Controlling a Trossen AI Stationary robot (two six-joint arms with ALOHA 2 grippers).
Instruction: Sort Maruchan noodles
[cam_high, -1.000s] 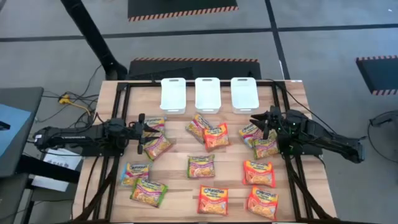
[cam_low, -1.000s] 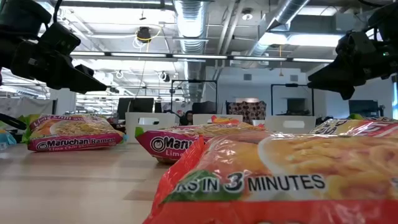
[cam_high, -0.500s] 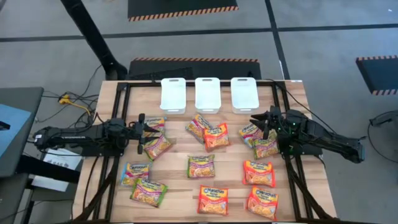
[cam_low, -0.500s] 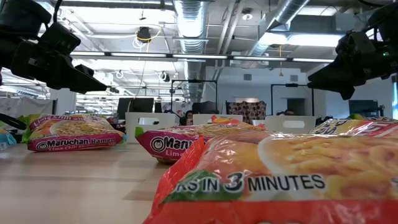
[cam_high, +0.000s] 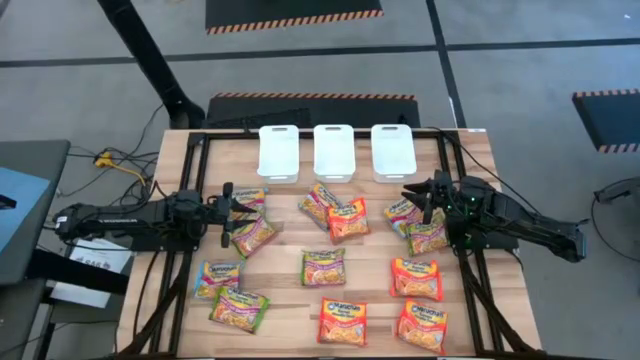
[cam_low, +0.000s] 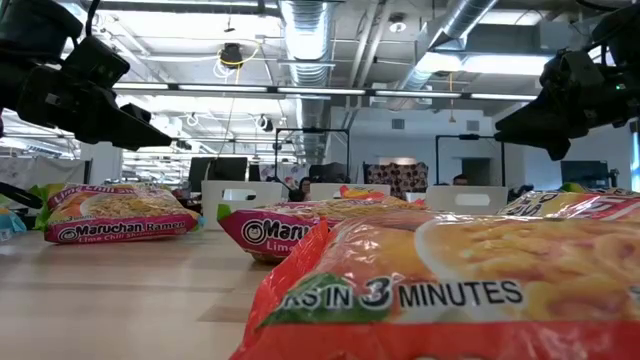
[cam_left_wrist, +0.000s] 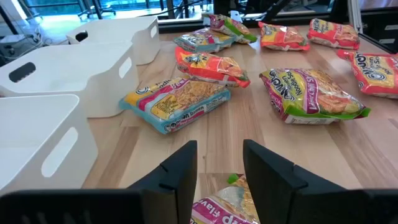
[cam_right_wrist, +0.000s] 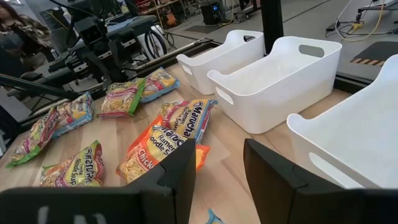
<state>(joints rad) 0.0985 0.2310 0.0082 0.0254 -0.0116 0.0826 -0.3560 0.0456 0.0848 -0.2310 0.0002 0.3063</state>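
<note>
About a dozen Maruchan packets lie flat, scattered over the wooden table: orange-red ones such as, green-yellow ones such as, and pale yellow-blue ones such as. My left gripper is open and hovers at the table's left, over a yellow-blue packet and a green one. In its wrist view a packet's edge shows below the fingers. My right gripper is open and hovers at the table's right, beside a yellow-blue packet and a green one. In the low view both grippers hang above the table.
Three white rectangular trays stand in a row along the far edge. A black frame runs along the table's left, far and right sides. Bare wood shows between the trays and the packets. A person shows far off in the room.
</note>
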